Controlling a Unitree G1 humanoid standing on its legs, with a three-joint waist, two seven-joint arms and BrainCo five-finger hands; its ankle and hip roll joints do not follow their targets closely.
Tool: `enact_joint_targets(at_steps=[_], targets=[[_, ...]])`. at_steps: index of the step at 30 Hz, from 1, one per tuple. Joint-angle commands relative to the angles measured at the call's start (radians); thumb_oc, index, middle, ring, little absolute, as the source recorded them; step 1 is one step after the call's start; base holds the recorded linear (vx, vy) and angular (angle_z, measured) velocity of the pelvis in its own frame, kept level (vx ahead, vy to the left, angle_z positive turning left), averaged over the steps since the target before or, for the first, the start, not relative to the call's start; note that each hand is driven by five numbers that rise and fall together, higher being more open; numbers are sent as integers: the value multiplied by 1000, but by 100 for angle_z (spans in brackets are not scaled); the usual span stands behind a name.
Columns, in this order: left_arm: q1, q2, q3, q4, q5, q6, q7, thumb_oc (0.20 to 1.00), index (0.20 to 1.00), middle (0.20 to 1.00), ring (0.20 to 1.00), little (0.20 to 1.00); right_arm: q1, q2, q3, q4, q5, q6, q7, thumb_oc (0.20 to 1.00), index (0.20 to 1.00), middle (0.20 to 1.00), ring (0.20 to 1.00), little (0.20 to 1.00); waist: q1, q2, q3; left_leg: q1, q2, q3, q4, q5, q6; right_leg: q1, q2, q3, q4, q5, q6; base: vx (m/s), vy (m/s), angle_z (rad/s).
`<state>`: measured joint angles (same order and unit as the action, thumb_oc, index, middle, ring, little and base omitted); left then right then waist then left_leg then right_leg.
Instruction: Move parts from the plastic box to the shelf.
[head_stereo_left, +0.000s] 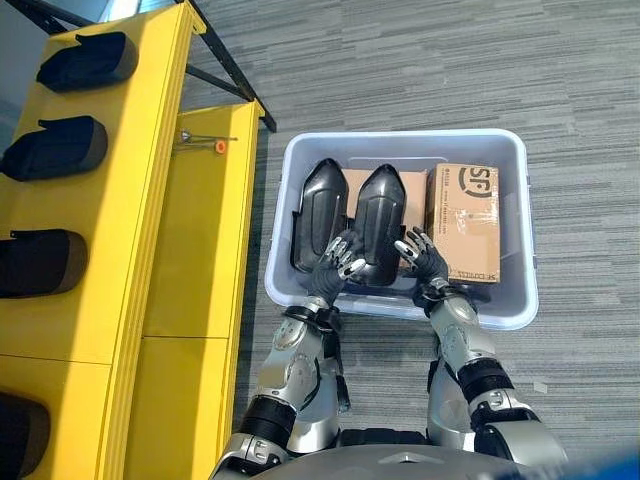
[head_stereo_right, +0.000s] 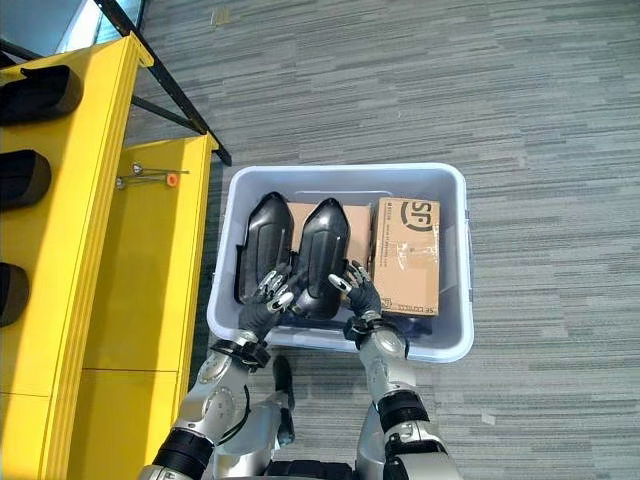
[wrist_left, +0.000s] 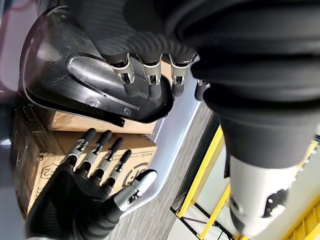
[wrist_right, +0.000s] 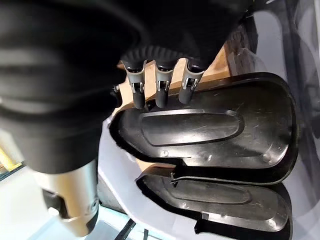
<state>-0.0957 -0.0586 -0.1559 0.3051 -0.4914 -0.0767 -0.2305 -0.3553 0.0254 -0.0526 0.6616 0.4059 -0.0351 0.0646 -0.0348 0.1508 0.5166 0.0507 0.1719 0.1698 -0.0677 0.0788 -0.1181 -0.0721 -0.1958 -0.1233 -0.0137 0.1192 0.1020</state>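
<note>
A pale blue plastic box (head_stereo_left: 520, 300) stands on the floor in front of me. Two black moulded parts lean side by side in it: the left part (head_stereo_left: 318, 210) and the right part (head_stereo_left: 380, 205). My left hand (head_stereo_left: 338, 262) is at the near left edge of the right part, fingers (wrist_left: 131, 77) straight against its shell. My right hand (head_stereo_left: 424, 258) is at the part's near right edge, open, fingers (wrist_right: 160, 85) extended toward the part (wrist_right: 210, 130). The yellow shelf (head_stereo_left: 190, 250) stands on my left.
Cardboard cartons fill the rest of the box, one (head_stereo_left: 465, 215) at the right and one (head_stereo_left: 352, 182) under the parts. Several black parts (head_stereo_left: 65, 148) lie on the shelf's upper level. A small orange-tipped pin (head_stereo_left: 218, 146) lies on the lower level. Grey carpet surrounds the box.
</note>
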Motion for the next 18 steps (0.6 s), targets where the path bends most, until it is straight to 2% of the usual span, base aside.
enact_joint_targets(at_steps=[1, 10, 18], targets=[[-23, -88, 5, -75, -13, -56, 9, 1000, 1000, 1000, 1000, 1000, -51, 47, -46, 25, -32, -64, -4, 1000, 1000, 1000, 1000, 1000, 26, -5, 3, -13, 68, -54, 112, -21, 2, 11, -129, -39, 33, -66, -66, 2, 30, 0], [-23, -100, -7, -84, -18, -61, 14, 1000, 1000, 1000, 1000, 1000, -57, -4, -51, 84, -56, -84, -22, 1000, 1000, 1000, 1000, 1000, 27, 15, 3, -34, 67, -59, 110, -21, -5, -12, -144, -37, 35, -63, -63, 1, 6, 1], [-25, -123, -23, -92, -23, -65, 23, 1000, 1000, 1000, 1000, 1000, -97, -81, -40, 214, -96, -106, -64, 1000, 1000, 1000, 1000, 1000, 25, 45, 3, -60, 68, -68, 117, -18, -7, -40, -152, -29, 42, -57, -58, -1, 3, 1]])
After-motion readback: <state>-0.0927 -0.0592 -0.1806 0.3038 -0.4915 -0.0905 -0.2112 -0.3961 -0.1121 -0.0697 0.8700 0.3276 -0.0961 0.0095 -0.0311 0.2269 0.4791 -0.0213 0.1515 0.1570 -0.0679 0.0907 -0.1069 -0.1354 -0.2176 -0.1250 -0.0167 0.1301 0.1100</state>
